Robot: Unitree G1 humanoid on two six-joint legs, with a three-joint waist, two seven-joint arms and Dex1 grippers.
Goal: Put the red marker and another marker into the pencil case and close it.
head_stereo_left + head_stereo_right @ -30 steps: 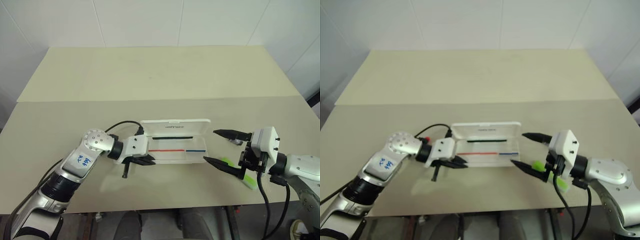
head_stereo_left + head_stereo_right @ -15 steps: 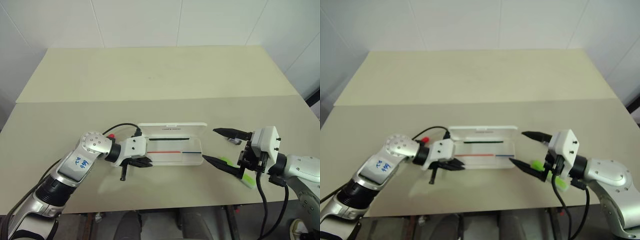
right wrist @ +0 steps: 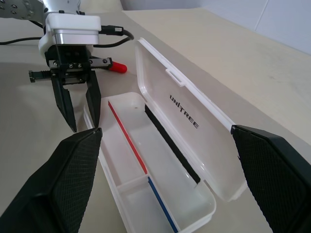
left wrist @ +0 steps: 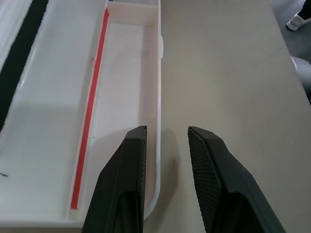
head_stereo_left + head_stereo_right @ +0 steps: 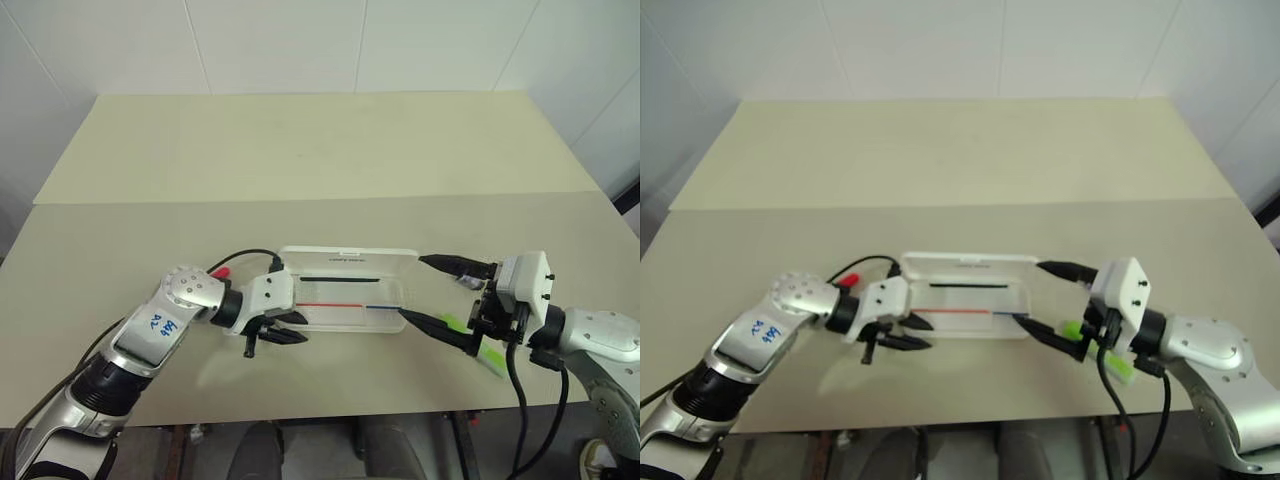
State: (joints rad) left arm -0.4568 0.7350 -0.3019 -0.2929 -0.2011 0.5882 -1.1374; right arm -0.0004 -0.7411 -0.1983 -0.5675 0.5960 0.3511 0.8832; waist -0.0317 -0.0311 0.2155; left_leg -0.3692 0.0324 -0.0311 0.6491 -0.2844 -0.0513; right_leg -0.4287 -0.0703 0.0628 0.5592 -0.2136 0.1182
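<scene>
Left wrist view: left tool released astride pencil case wall; right tool spread wide.

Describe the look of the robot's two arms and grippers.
Both arms are silver-grey metal with black joints and white wrist housings. The left arm bears blue handwritten marks on its forearm, and a black cable loops to its wrist. The left gripper and right gripper each have two tapered black fingers. Black cables hang beneath the right arm.

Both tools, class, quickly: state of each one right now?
Left tool: open, fingers parted at the pencil case end, holding nothing.
Right tool: wide open at the case's other end, holding nothing.
</scene>
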